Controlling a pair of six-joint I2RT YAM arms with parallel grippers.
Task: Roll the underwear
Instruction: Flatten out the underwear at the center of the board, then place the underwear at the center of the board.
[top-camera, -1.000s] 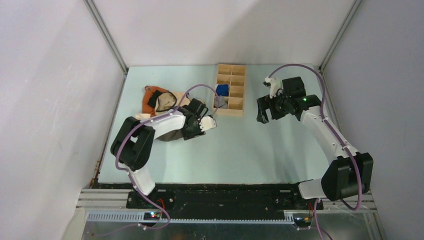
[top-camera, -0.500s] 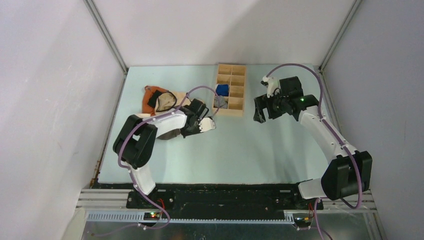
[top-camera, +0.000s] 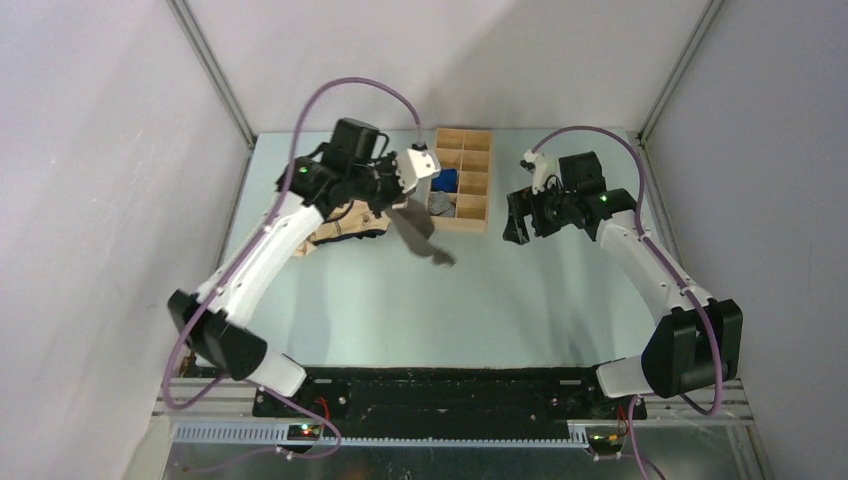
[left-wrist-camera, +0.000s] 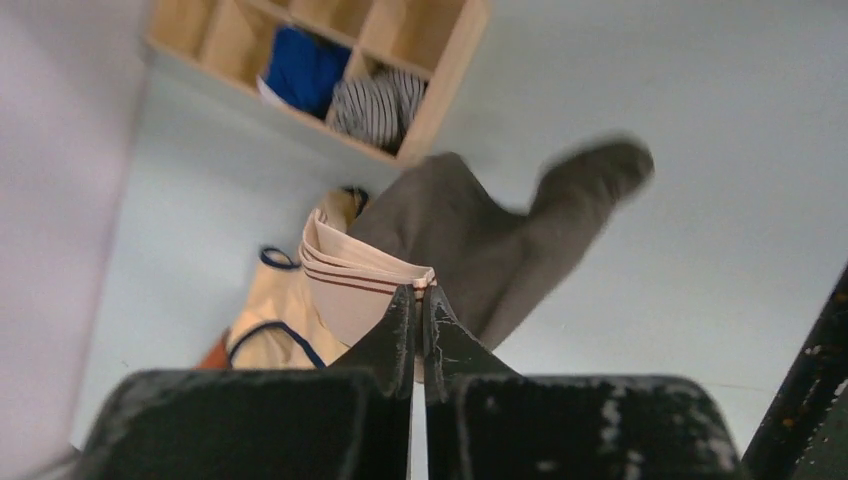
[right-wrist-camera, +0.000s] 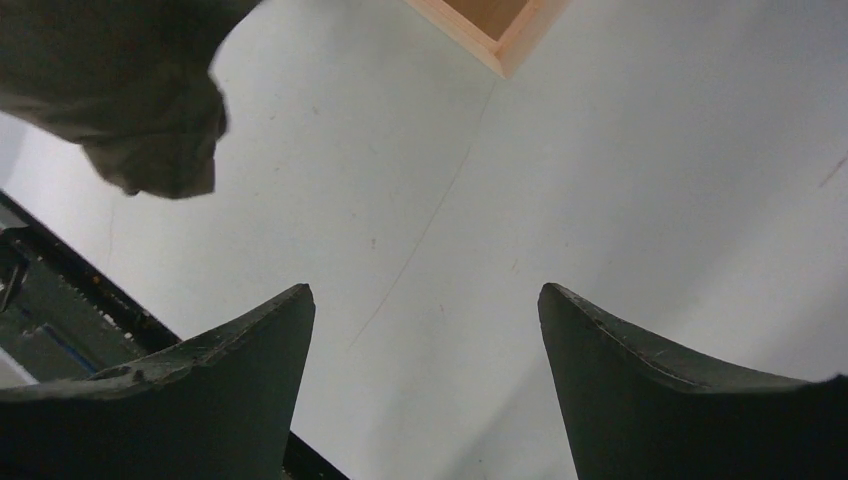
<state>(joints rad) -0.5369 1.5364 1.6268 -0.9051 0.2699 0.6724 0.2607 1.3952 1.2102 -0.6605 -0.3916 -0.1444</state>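
Pickup step: underwear hangs in the air, not yet laid out for rolling.
Left gripper has its fingers pressed together on the edge of the pale waistband, with the dark legs dangling beyond the tips above the table, near the wooden organiser. Right gripper hovers spread wide, holding nothing. The likely next move is to lay the garment flat on bare table, waistband squared, before any roll.

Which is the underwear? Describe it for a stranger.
Start at the wooden divider box at the far edge. Beside it the left gripper pinches the underwear by its beige waistband. It alone is dark olive-brown and hanging, unlike the cream garment lying nearby.
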